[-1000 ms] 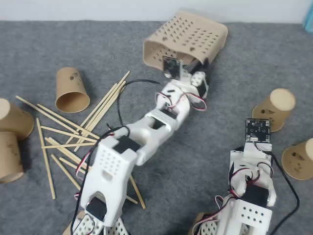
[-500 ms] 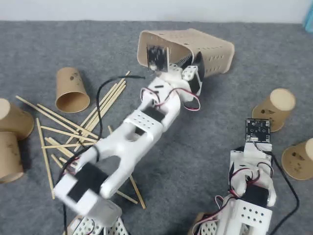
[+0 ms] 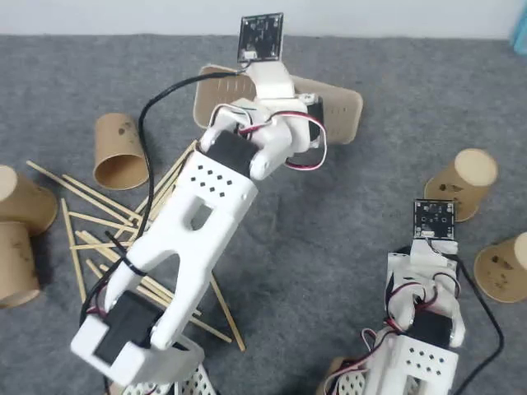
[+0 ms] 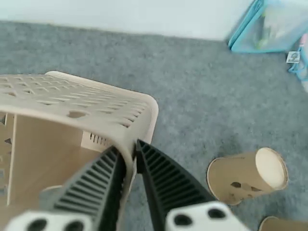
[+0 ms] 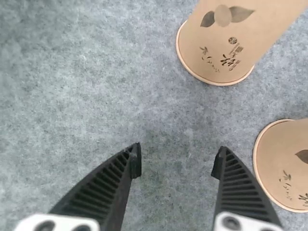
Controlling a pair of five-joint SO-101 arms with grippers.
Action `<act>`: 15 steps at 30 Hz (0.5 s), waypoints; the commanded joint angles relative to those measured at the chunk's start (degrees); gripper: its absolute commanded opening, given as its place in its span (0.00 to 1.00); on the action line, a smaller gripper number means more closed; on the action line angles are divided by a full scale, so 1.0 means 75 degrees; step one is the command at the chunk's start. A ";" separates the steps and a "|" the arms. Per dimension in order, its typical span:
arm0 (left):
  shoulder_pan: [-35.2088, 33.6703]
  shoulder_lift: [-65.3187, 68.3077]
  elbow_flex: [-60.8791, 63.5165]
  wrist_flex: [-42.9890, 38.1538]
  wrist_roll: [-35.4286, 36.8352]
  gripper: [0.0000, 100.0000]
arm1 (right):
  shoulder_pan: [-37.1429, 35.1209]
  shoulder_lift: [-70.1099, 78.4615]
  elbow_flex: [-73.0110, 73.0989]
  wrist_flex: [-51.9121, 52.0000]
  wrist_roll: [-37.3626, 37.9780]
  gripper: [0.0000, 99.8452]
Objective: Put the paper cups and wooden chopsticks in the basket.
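The beige perforated basket (image 3: 339, 113) sits at the back of the grey carpet, tilted, its open side (image 4: 43, 154) facing the left wrist camera. My left gripper (image 4: 128, 153) is shut on the basket's rim, one finger inside the wall and one outside. Several wooden chopsticks (image 3: 107, 222) lie scattered at the left, partly under the left arm. Paper cups stand upside down, except one at the left that lies on its side: three at the left (image 3: 119, 151) (image 3: 20, 200) (image 3: 16, 263), two at the right (image 3: 464, 183) (image 3: 504, 266). My right gripper (image 5: 175, 163) hangs open over bare carpet, just short of those two right cups (image 5: 231, 38) (image 5: 284, 163).
A pale wall runs along the back of the carpet. A light blue container (image 4: 269, 26) stands at the far right against it. Open carpet (image 3: 354, 214) lies between the two arms and in front of the basket.
My left arm has risen and swung leftward with the basket in its grip, turning the basket from lying on its side towards upright. The right arm has kept still.
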 commanded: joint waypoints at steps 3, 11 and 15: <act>-0.0059 0.0070 -0.1623 0.1547 0.0023 0.01 | 0.0018 -0.0111 -0.0047 0.0041 0.0176 0.24; -0.0035 0.2895 -0.6336 0.4818 0.0023 0.01 | 0.0018 -0.0111 0.0000 0.0006 0.0176 0.24; -0.0023 0.4665 -0.8903 0.6084 0.0047 0.01 | 0.0018 -0.0111 0.0000 -0.0006 0.0176 0.24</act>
